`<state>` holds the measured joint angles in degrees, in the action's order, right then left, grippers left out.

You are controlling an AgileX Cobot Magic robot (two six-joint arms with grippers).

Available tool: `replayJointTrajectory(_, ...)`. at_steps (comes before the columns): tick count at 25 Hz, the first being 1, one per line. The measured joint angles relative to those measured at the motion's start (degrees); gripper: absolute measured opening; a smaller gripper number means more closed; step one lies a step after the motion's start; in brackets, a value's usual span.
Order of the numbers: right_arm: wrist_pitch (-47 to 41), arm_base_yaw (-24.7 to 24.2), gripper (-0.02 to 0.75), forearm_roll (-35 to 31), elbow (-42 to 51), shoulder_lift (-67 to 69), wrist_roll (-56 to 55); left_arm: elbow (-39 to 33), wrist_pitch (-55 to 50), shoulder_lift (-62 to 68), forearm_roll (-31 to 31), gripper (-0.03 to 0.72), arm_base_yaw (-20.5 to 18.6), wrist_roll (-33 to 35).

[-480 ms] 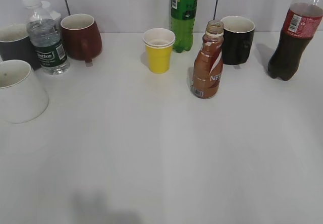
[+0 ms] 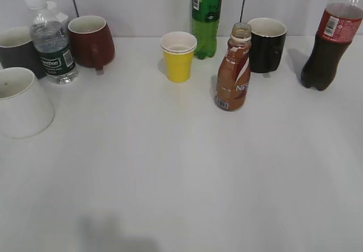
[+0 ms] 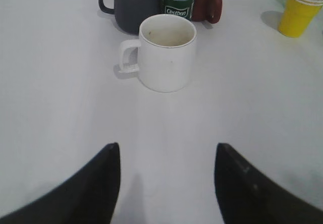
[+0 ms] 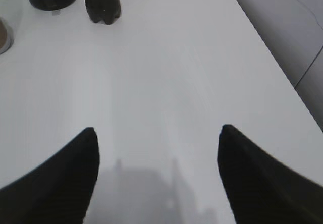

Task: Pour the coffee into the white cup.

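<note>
The brown coffee bottle (image 2: 233, 70) stands uncapped and upright right of centre at the back of the white table. The white cup (image 2: 20, 101) sits at the left edge; in the left wrist view it (image 3: 166, 52) stands ahead of my open left gripper (image 3: 166, 151), handle to the left, empty. My right gripper (image 4: 157, 133) is open and empty over bare table near the right edge. Neither gripper shows in the exterior view.
Along the back stand a dark grey mug (image 2: 17, 47), a water bottle (image 2: 52, 42), a dark red mug (image 2: 91, 41), a yellow paper cup (image 2: 178, 56), a green bottle (image 2: 206, 16), a black mug (image 2: 266, 45) and a cola bottle (image 2: 329, 42). The table's right edge (image 4: 275, 57) is close.
</note>
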<state>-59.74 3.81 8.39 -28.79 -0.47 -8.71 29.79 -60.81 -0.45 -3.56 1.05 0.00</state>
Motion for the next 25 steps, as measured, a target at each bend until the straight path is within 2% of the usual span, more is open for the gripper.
replayJointTrajectory(5,0.00,0.00,0.570,0.00,0.00,0.00,0.00,1.16,2.73,1.60,0.00,0.453,0.00,0.00)
replayJointTrajectory(9,0.00,0.00,0.570,0.00,0.00,0.00,0.00,2.04,13.29,5.44,0.74,0.453,0.00,0.00)
replayJointTrajectory(16,0.00,0.00,0.570,0.00,0.00,0.00,0.00,2.06,27.97,17.53,8.86,0.453,0.00,0.00)
replayJointTrajectory(25,0.00,0.00,0.570,0.00,0.00,0.00,0.00,-6.11,57.50,37.57,12.05,0.453,0.00,0.00)
